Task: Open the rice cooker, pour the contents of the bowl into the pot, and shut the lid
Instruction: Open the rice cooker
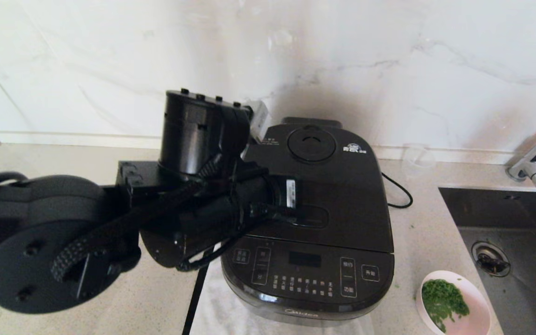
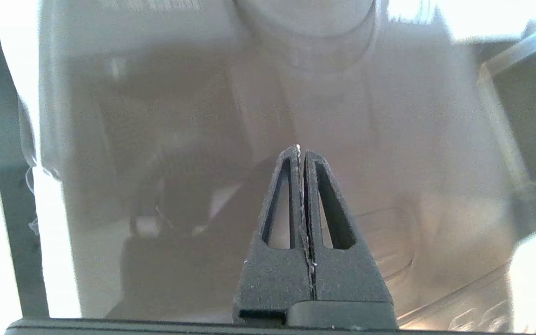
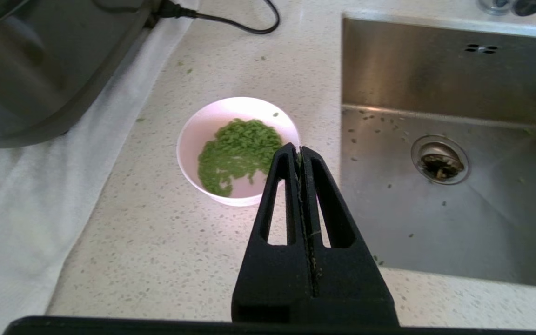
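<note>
Though pressed shut, left gripper (image 2: 301,151) above lid (image 1: 338,195)

The robot's left arm (image 1: 110,223) is matte black throughout, built of thick rounded housings. A broad disc-shaped joint cover (image 1: 30,265) carries small recessed screw holes. A braided black cable sleeve (image 1: 123,228) runs along the arm. An upright cylindrical joint housing (image 1: 189,132) has a row of small screw heads along its top edge. A white barcode sticker (image 1: 291,193) marks the wrist. Both the left gripper (image 2: 301,153) and the right gripper (image 3: 298,153) have black, grainy-textured triangular fingers with long cut-out slots.
</note>
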Controlling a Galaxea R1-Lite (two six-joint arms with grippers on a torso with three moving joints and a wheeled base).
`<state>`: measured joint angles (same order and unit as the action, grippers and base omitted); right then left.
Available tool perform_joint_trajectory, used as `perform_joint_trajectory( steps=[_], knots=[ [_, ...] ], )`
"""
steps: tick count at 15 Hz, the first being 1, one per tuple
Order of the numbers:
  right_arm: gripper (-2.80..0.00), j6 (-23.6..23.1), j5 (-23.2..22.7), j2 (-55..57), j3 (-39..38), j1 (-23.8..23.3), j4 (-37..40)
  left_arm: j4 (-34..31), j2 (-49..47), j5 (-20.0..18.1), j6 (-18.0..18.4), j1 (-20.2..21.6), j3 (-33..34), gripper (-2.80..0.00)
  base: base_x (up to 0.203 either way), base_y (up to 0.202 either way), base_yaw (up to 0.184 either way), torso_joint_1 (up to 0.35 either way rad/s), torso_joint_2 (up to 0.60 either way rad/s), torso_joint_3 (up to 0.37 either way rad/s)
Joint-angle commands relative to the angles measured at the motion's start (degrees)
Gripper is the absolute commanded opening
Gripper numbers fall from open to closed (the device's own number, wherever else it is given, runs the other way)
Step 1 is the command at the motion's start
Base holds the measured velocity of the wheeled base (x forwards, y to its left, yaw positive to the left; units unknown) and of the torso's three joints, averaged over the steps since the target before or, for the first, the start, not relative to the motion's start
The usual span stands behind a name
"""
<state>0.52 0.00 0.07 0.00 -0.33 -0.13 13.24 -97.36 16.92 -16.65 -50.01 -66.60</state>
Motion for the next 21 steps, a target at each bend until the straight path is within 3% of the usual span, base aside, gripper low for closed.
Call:
perform_joint_trajectory(
  steps=[1, 6, 8, 13, 21],
  knots=[
    [-2.8, 0.0, 0.0, 0.01, 0.0, 0.07, -0.04, 0.48, 5.31, -0.25, -0.7, 0.0, -2.15, -2.8, 0.0, 0.0, 0.0, 0.0, 0.0, 0.0],
    [-2.8, 0.0, 0.0, 0.01, 0.0, 0.07, -0.04, -2.94, 11.54, -0.36, -1.55, 0.01, -3.69, -2.8, 0.0, 0.0, 0.0, 0.0, 0.0, 0.0],
    [-2.8, 0.0, 0.0, 0.01, 0.0, 0.07, -0.04, -6.17, 10.36, -0.62, -1.55, -0.21, -2.71, -2.8, 0.0, 0.0, 0.0, 0.0, 0.0, 0.0],
    [-2.8, 0.0, 0.0, 0.01, 0.0, 0.07, -0.04, -6.83, 4.07, -0.57, -1.55, -0.68, 4.48, -2.8, 0.0, 0.0, 0.0, 0.0, 0.0, 0.0],
    [-2.8, 0.0, 0.0, 0.01, 0.0, 0.07, -0.04, -7.0, 3.52, -0.86, -3.27, -3.35, 4.22, -2.8, 0.0, 0.0, 0.0, 0.0, 0.0, 0.0]
  ],
)
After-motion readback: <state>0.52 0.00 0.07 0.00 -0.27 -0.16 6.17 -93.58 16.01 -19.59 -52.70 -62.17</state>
